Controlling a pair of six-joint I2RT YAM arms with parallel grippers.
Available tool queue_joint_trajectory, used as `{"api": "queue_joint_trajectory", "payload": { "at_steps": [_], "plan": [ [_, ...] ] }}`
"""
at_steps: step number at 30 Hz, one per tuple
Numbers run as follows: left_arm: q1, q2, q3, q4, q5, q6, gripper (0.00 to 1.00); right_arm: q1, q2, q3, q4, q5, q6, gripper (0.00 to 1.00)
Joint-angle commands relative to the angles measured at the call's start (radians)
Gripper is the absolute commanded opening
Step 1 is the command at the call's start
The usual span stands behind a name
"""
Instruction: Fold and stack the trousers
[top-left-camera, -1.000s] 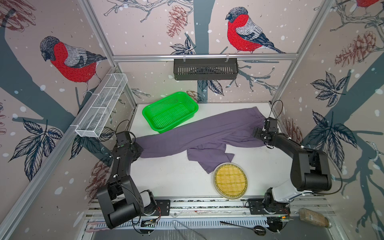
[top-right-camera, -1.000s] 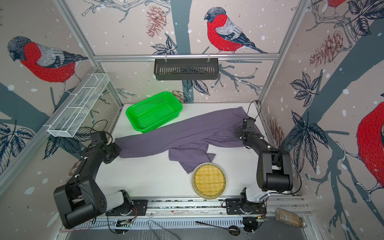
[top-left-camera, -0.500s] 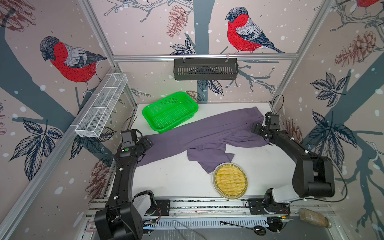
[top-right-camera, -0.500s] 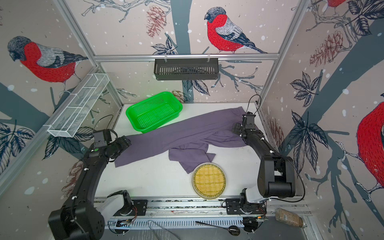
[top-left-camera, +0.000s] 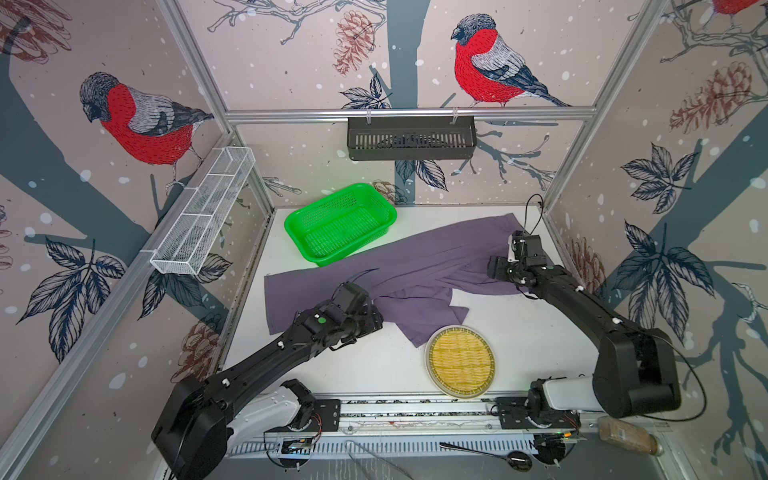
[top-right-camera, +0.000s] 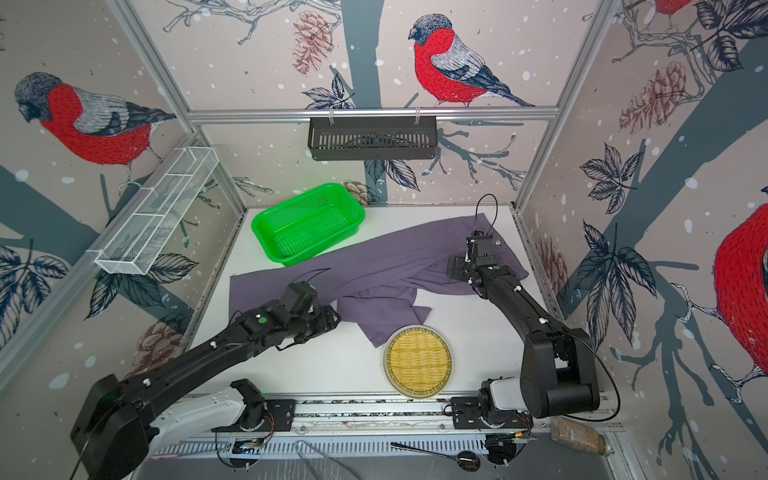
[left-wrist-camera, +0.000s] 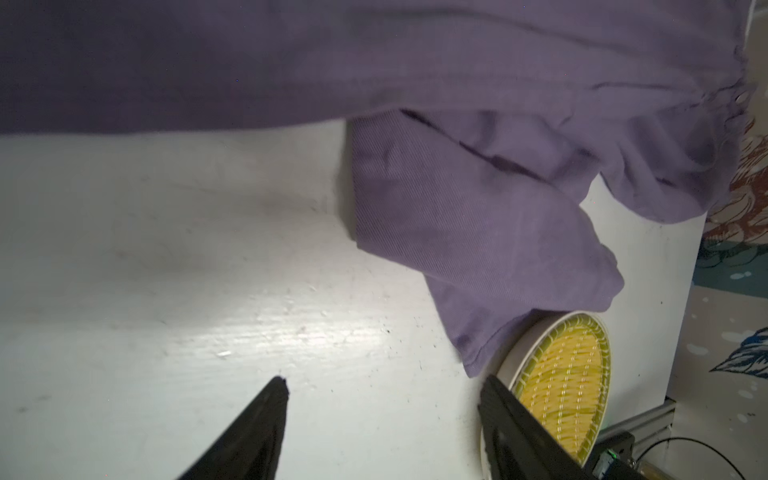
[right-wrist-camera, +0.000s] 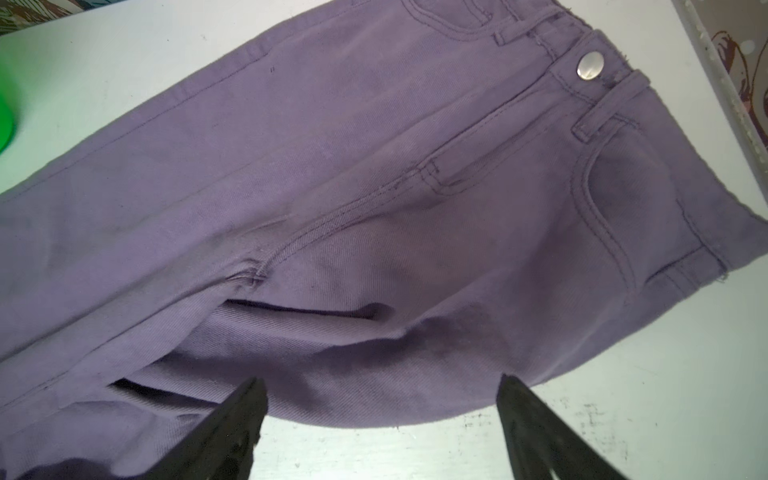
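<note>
- Locating the trousers (top-left-camera: 415, 266): spread slantwise across the table (top-left-camera: 519, 332), with the waistband and button (right-wrist-camera: 590, 65) toward the far right corner and one leg stretched out to the left side.
- Noting the second leg: doubled back toward the front, hem touching the rim of the woven tray (top-left-camera: 427, 359). Judged not yet folded, only crumpled over.
- Noting contact with the green basket (top-left-camera: 291, 226): far edge of the long leg against its near wall. Tucked under or merely beside, cannot tell.
- Checking the left gripper (left-wrist-camera: 384, 380): jaws well apart, nothing between them, bare tabletop beneath. Set just in front of the long leg and aimed at the doubled-back leg, probably to take that loose cloth next.
- Checking the right gripper (right-wrist-camera: 381, 379): jaws spread wide and empty, poised over the near edge of the seat, below the pocket. Likely stationed there to pin or lift the waist end during handling of the far end.
- Assessing progress: early stage, judged as straightening ahead of any fold.
- Planning the next move: draw the doubled leg out alongside the long one and clear of the tray before folding.
- Guarding against two faults: dragging the tray along with the hem, and pinching only the top layer at the creases near the crotch. Soft cloth, apt to slump on release.
</note>
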Motion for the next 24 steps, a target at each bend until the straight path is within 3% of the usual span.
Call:
{"api": "queue_joint_trajectory", "payload": {
  "at_steps": [1,5,15,22,24],
  "plan": [
    [-0.079,0.063,0.026,0.078,-0.079,-0.117,0.7,0.01,-0.015,-0.012,-0.007,0.023,-0.003,0.9],
    [-0.153,0.18,0.038,0.188,-0.037,-0.14,0.67,0.009,-0.048,-0.048,0.019,-0.043,-0.002,0.91],
    [-0.244,0.408,0.142,0.224,-0.019,-0.162,0.61,-0.029,-0.178,-0.162,0.062,-0.259,0.009,0.93],
    [-0.293,0.466,0.156,0.125,-0.064,-0.178,0.57,-0.03,-0.197,-0.185,0.069,-0.27,0.014,0.93],
    [-0.294,0.47,0.146,0.173,-0.047,-0.185,0.55,-0.028,-0.192,-0.184,0.071,-0.265,0.014,0.93]
  ]
}}
